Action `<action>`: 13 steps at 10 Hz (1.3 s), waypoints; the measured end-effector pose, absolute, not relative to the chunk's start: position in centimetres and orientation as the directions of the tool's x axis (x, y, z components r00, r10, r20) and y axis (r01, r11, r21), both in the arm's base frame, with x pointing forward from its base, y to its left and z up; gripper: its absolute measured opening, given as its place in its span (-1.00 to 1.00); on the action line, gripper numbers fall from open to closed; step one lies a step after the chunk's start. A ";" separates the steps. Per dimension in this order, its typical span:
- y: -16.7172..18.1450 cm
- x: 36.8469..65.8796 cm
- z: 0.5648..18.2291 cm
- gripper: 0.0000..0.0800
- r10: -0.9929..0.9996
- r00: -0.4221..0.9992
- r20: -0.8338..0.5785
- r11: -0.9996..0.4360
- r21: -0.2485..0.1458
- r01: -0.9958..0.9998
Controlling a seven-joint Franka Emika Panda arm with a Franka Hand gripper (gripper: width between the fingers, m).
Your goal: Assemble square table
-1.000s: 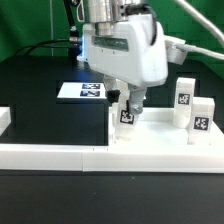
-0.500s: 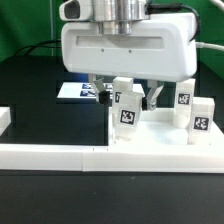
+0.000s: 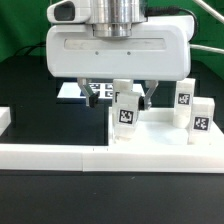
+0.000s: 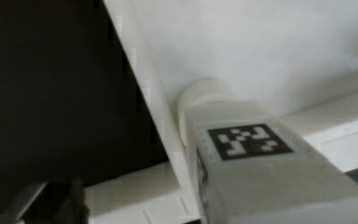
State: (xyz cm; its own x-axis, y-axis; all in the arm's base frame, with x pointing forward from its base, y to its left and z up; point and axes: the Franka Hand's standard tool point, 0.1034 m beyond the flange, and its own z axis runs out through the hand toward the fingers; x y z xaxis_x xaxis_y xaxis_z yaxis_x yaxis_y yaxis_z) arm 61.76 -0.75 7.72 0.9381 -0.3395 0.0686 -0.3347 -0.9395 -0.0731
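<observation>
The white square tabletop lies at the exterior view's right, against the border rail. One white tagged leg stands upright at the tabletop's left front corner; I cannot tell if it sits in a socket. My gripper is open, broadside to the camera. One of its dark fingers is on each side of the leg, the right one touching it. In the wrist view the leg stands just below, with one fingertip at the frame's edge. Two more legs stand at the right.
The long low white border rail runs along the front and turns up at the exterior view's left. The marker board lies behind the gripper, partly hidden. The table is black.
The gripper has turned about its vertical axis to face broadside, and its fingers now straddle the leg. The leg has shifted slightly to the left; the other parts have not moved.
</observation>
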 end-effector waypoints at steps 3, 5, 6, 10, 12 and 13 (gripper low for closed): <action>-0.7 61.8 7.7 -0.14 -0.416 0.907 0.062 -0.908 -0.079 -0.411; -0.7 61.7 7.7 -0.27 -0.546 0.837 0.049 -0.837 -0.088 -0.541; -0.7 61.7 7.7 -0.27 -0.605 0.795 0.042 -0.795 -0.091 -0.600; 0.2 62.1 7.4 -0.27 -0.842 0.539 0.008 -0.537 -0.096 -0.838; 0.8 62.2 7.3 -0.27 -0.949 0.315 -0.025 -0.313 -0.078 -0.947; 1.0 62.3 7.3 -0.27 -0.990 0.128 -0.052 -0.124 -0.077 -0.989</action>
